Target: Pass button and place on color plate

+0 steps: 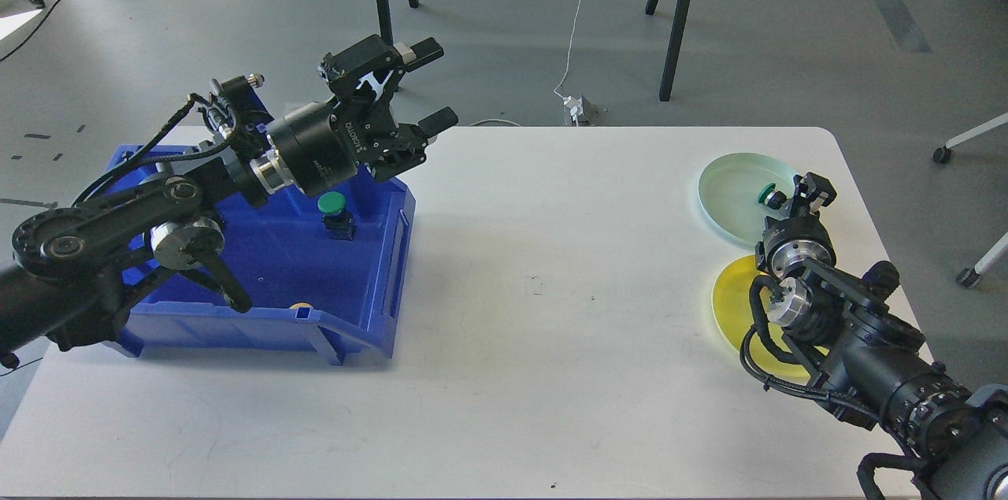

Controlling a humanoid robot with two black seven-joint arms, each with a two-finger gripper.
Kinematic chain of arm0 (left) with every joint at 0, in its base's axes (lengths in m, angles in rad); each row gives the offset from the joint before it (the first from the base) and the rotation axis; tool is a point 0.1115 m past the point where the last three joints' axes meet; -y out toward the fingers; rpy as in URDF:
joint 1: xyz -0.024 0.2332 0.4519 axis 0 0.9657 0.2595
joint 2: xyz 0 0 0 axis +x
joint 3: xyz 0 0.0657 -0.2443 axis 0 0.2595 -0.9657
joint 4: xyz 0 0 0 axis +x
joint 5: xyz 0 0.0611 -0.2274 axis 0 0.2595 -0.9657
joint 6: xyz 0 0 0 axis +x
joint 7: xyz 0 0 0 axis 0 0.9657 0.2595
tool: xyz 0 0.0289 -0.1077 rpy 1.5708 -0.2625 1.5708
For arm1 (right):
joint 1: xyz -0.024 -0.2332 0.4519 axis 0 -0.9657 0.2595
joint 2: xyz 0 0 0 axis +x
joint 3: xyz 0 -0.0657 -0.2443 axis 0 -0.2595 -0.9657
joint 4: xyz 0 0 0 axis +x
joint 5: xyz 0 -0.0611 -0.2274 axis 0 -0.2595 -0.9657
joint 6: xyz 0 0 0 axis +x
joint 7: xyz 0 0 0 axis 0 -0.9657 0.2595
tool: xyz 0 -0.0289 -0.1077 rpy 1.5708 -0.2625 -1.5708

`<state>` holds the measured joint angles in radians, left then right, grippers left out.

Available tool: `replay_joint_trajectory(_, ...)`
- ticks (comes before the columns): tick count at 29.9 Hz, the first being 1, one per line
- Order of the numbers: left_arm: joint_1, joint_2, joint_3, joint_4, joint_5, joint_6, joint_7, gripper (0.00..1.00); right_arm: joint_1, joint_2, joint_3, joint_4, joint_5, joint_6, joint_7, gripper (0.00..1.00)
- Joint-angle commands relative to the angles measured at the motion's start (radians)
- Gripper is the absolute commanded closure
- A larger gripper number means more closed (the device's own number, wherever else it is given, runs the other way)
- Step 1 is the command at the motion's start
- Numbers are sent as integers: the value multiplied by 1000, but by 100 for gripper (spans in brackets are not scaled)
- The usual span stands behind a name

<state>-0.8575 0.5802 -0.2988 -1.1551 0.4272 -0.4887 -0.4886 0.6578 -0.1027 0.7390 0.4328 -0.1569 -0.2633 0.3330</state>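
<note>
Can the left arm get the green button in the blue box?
Probably yes. The left end effector is open above the blue box, and nothing covers the green button.

black arms (118, 224) | silver joint rings | black cables | white lettering on wrist

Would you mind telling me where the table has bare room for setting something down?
The widest bare patch of the white table lies between the blue bin and the two plates. The front strip is bare too. It is crowded at the right edge, where the right gripper hovers over the green plate beside the yellow plate.
</note>
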Motion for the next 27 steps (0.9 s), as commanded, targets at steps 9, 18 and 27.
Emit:
replay_joint_trajectory(9,-3,23,-78,116,-191,0,0,2,129,-176,-1,470,-1,57,4,1)
replay_joint_trajectory(18,-14,81,-177,408,-191,0,0,2,148,-285,48,560,-1,638,29,1)
replay_joint_trajectory(27,-12,66,-183,580,-208,0,0,1,138,-272,76,437,129,752,127,1)
